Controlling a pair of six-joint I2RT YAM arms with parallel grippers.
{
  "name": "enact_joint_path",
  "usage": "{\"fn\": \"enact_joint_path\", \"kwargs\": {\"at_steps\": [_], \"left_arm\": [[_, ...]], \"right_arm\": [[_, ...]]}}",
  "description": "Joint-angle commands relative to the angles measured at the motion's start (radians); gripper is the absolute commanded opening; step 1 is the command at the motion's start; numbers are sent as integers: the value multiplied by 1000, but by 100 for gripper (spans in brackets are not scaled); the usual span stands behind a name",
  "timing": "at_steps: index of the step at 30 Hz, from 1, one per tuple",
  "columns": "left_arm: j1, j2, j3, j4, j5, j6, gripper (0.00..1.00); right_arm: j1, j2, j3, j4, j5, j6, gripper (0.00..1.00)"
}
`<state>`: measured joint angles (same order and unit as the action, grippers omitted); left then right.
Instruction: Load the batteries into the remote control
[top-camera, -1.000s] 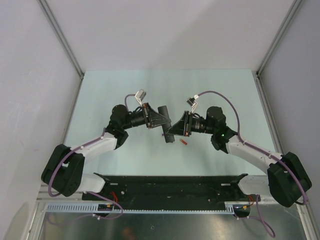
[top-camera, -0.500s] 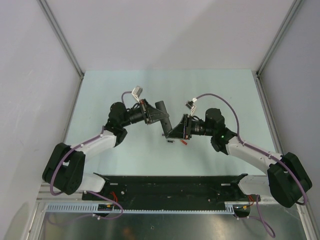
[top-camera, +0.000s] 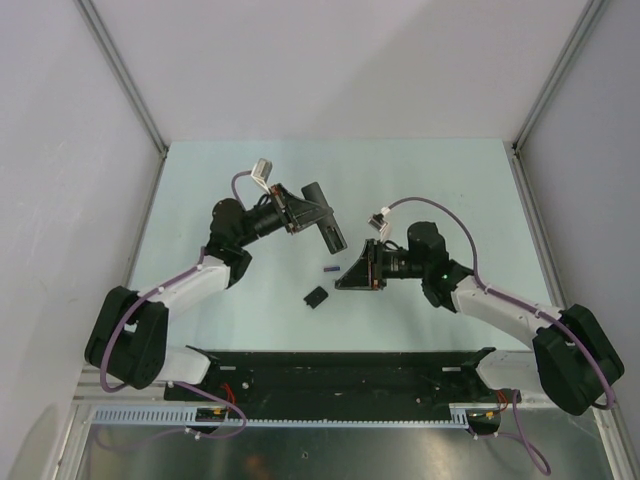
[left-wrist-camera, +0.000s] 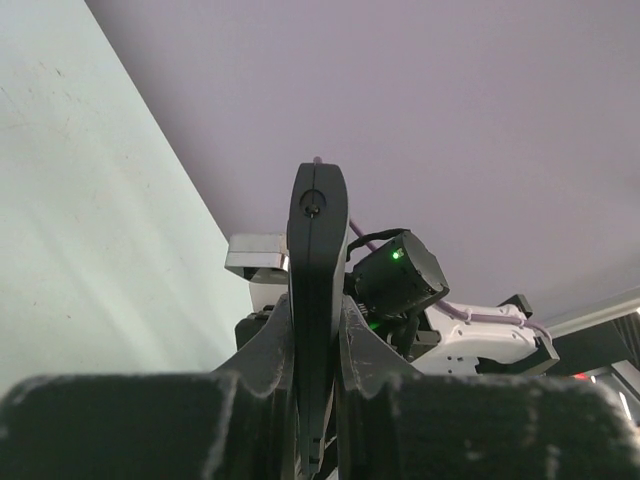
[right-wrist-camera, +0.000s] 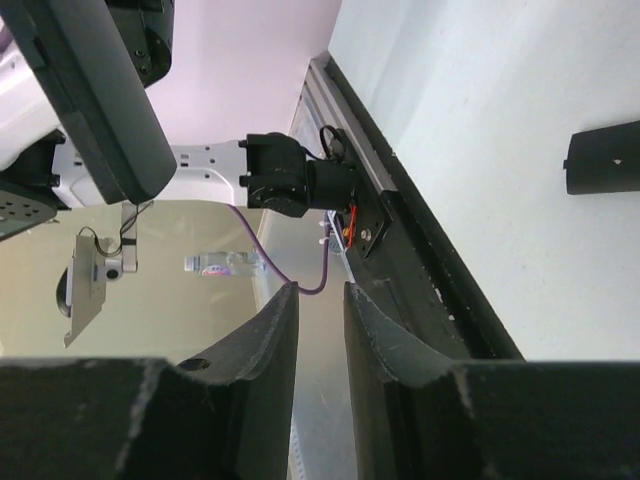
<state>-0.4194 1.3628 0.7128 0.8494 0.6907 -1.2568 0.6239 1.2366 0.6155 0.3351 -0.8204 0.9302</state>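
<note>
The left claw (top-camera: 303, 208) clamped the stiff, light, probably slippery remote control (top-camera: 330, 228), best pinched clear of its battery bay, while the right claw (right-wrist-camera: 320, 310) gaped empty.

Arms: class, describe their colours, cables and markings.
The left arm and right arm have white links between bulky black joints, with black jaws. A purple cable runs along each. A green light glows on the right arm.
</note>
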Motion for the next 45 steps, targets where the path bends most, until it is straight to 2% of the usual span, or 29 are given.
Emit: {"fn": "enact_joint_path", "kwargs": {"at_steps": [1, 4, 6, 11, 16, 20, 24, 27, 28, 35, 45], "left_arm": [[4, -1, 8, 37, -26, 22, 0], [16, 12, 13, 31, -31, 30, 0], [27, 13, 14, 30, -31, 34, 0], [83, -33, -39, 11, -43, 59, 0], [126, -132, -157, -45, -65, 99, 0], [139, -287, -213, -180, -102, 198, 0], [139, -422, -262, -369, -149, 260, 0], [139, -517, -298, -470, -183, 281, 0], [139, -540, -309, -484, -187, 280, 0], [139, -587, -369, -509, -100, 275, 0], [139, -599, -412, -509, -39, 329, 0]], "right_arm": [[-32, -2, 4, 56, 4, 27, 29], [-46, 4, 6, 77, 23, 22, 31], [-49, -9, 26, -11, 53, -28, 32], [0, -34, 82, -379, 352, -318, 35], [57, 1, 84, -475, 547, -387, 37], [114, 26, 86, -479, 648, -416, 37], [126, 53, 113, -536, 797, -452, 44], [149, 92, 174, -637, 1042, -484, 48], [148, 101, 185, -656, 1069, -498, 49], [92, 182, 274, -706, 1063, -594, 47], [108, 311, 329, -700, 951, -668, 44]]}}
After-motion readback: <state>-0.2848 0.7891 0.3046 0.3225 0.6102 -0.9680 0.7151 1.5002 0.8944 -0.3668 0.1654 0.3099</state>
